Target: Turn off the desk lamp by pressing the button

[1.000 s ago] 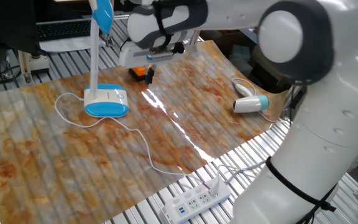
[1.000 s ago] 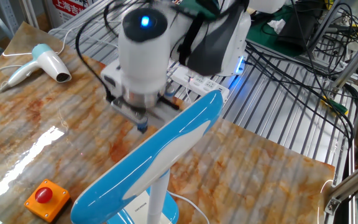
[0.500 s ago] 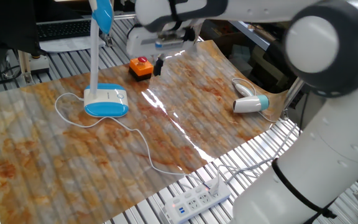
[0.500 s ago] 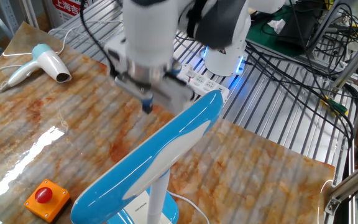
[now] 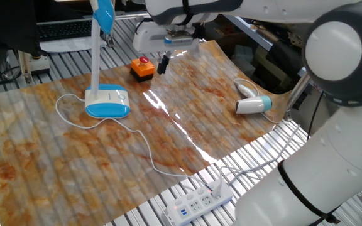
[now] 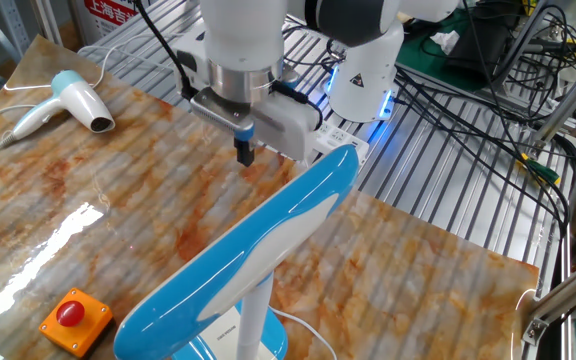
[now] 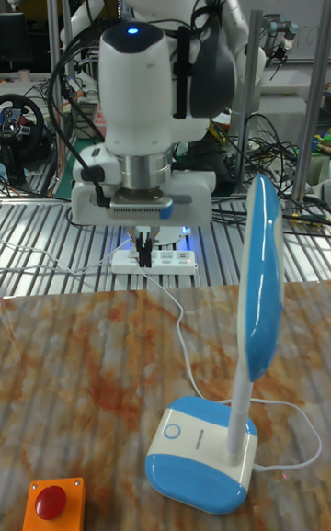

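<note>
The desk lamp stands on the mat on its rounded-square blue-rimmed base [image 5: 107, 103], with a thin white stem and a blue head [image 6: 253, 245]. On the white top of the base [image 7: 198, 451] sits the small round button [image 7: 171, 431], with nothing touching it. My gripper [image 7: 143, 255] hangs well above the mat, up and to the left of the base in the tall view. Its fingers are shut on nothing. In one fixed view the gripper [image 5: 163, 64] is just right of the orange box. From the other side the gripper [image 6: 245, 153] hovers behind the lamp head.
An orange-and-black box with a red button [image 5: 142, 68] sits between the lamp and the gripper. A white-and-teal hairdryer [image 5: 254, 104] lies near the mat's edge. A white power strip [image 5: 197, 201] rests on the metal slats, and the lamp's cord [image 5: 140, 147] runs to it.
The gripper has risen from the mat and moved away from the lamp, uncovering the orange box. The lamp and other objects have not moved.
</note>
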Controlling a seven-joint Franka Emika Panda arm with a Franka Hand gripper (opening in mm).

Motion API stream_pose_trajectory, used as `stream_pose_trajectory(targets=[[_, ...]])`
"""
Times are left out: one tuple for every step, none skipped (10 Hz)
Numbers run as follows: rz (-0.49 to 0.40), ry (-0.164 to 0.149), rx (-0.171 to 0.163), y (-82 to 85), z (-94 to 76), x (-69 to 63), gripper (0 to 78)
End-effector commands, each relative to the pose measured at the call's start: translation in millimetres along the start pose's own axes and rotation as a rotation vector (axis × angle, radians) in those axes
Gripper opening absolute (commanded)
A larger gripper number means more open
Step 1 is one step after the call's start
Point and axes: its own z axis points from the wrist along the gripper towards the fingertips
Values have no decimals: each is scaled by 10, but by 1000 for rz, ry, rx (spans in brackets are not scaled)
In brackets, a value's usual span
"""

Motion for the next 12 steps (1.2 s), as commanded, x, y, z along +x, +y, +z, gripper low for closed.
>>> stream_pose_trajectory(targets=[[9, 51, 76, -43, -492, 68, 0], [18, 76, 78, -62, -626, 133, 0], [17, 88, 78, -59, -651, 175, 0], [20, 97, 80, -35, -609, 241, 0], [23, 87, 88, 3, -539, 362, 0], [24, 80, 87, 27, -484, 455, 0], [23, 77, 86, 36, -453, 475, 0], [15, 78, 84, 45, -405, 467, 0], [16, 77, 84, 47, -391, 464, 0], [16, 77, 84, 47, -390, 463, 0], [13, 80, 83, 47, -387, 467, 0], [12, 79, 82, 50, -371, 464, 0]])
